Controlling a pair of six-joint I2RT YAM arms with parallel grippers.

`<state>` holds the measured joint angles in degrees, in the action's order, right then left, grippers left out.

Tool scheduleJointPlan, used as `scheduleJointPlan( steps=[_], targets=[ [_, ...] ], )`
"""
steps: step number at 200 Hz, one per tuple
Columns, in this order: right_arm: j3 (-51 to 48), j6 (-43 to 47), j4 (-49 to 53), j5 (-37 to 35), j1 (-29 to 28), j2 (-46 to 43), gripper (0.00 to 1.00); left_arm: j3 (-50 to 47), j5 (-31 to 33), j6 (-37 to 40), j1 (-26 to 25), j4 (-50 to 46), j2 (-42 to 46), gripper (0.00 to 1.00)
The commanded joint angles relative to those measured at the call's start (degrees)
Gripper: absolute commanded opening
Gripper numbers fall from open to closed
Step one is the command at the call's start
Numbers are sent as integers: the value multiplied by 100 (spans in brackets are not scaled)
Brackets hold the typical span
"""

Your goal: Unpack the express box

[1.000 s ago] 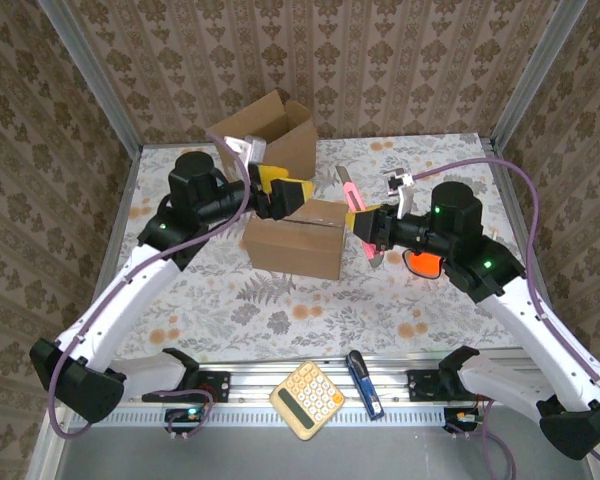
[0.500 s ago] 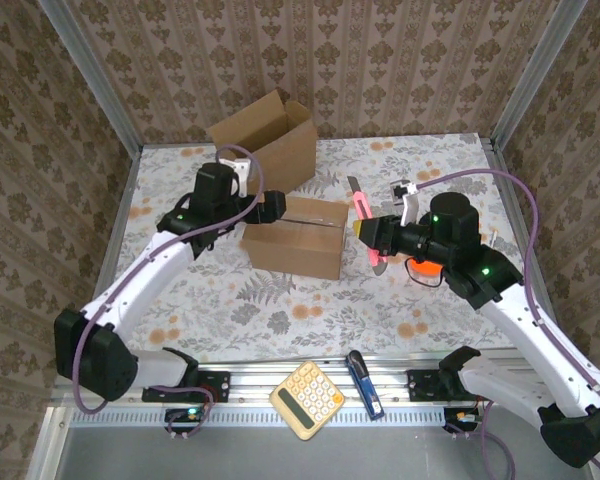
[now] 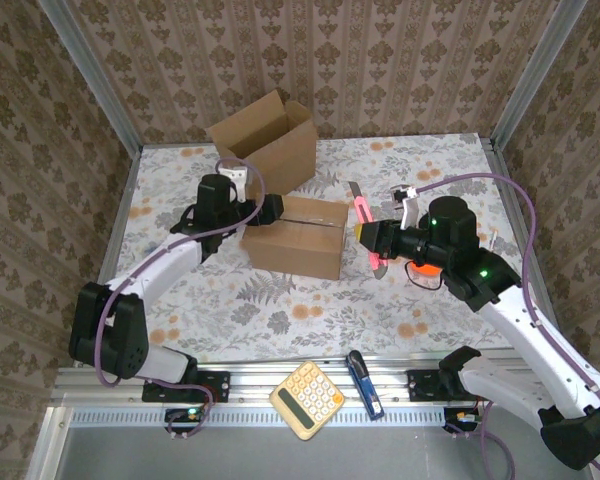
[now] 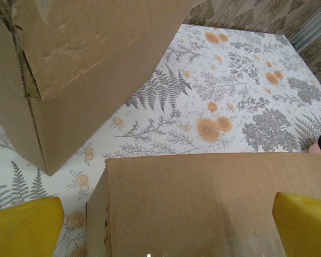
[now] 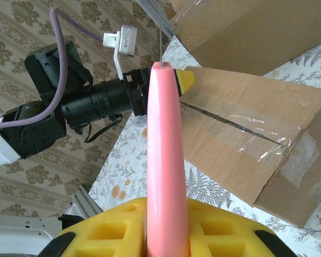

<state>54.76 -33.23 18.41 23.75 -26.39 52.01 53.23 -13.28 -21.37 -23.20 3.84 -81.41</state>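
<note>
with my left tool point(image 3: 271, 208) wide at the taped brown cardboard box point(image 3: 295, 238), i'd slit shallowly using the pink-handled utility knife point(image 5: 163, 150) gripped in my right tool point(image 5: 168, 222).

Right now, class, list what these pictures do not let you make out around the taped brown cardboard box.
- Taped brown cardboard box contents: top view, shut flaps hide them.
- Orange object: top view, right arm covers most of it.
- Yellow calculator key labels: top view, too small.
- Yellow finger pads: left wrist view, bottom edge crops them.
</note>
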Motion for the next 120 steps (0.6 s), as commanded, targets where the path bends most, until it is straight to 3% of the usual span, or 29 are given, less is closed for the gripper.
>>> scheduleJointPlan(
  steps=[1, 69, 120],
  targets=[
    [-71, -45, -132, 24, 38, -86, 0, -199, -46, -41, 11, 685, -32, 100],
    [-96, -52, -152, 86, 38, -55, 0, -606, 96, -8, -37, 1247, -86, 100],
    [-101, -52, -185, 121, 38, -13, 0, -353, 297, 152, -260, 849, -125, 100]
  ],
)
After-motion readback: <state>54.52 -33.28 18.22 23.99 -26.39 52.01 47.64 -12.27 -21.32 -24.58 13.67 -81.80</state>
